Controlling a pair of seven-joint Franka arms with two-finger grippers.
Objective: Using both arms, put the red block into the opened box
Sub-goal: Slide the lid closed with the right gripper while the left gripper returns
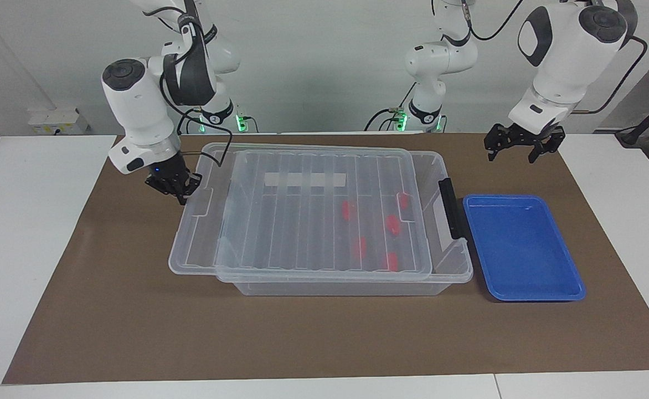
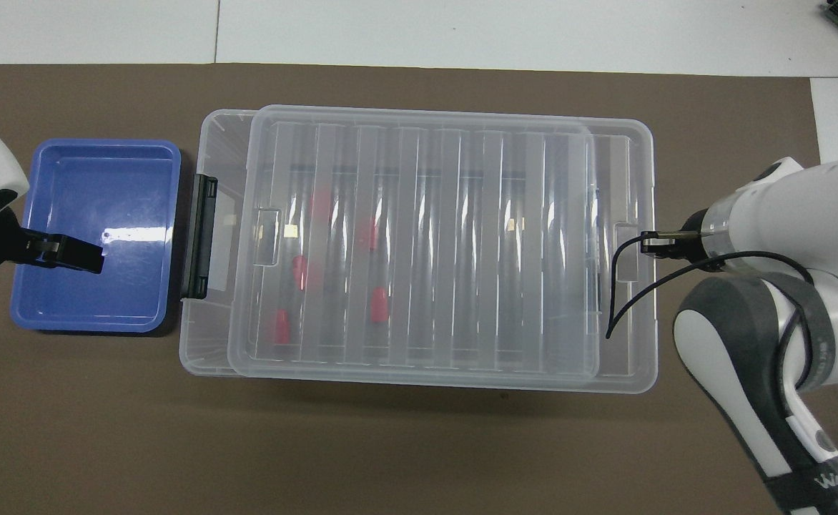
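The clear box (image 1: 453, 265) (image 2: 203, 347) lies in the middle of the brown mat. Its ribbed lid (image 1: 313, 227) (image 2: 426, 243) covers nearly all of it. Several red blocks (image 1: 392, 223) (image 2: 299, 272) lie on the box floor and show dimly through the lid. My right gripper (image 1: 179, 191) (image 2: 649, 243) is shut, with its tip against the lid's end toward the right arm's end of the table. My left gripper (image 1: 515, 148) (image 2: 94, 259) hangs open and holds nothing. In the overhead view it is over the blue tray.
A flat blue tray (image 1: 524, 249) (image 2: 97, 214) with nothing in it lies beside the box's black handle (image 1: 451, 209), toward the left arm's end. The brown mat (image 1: 247, 332) covers most of the white table.
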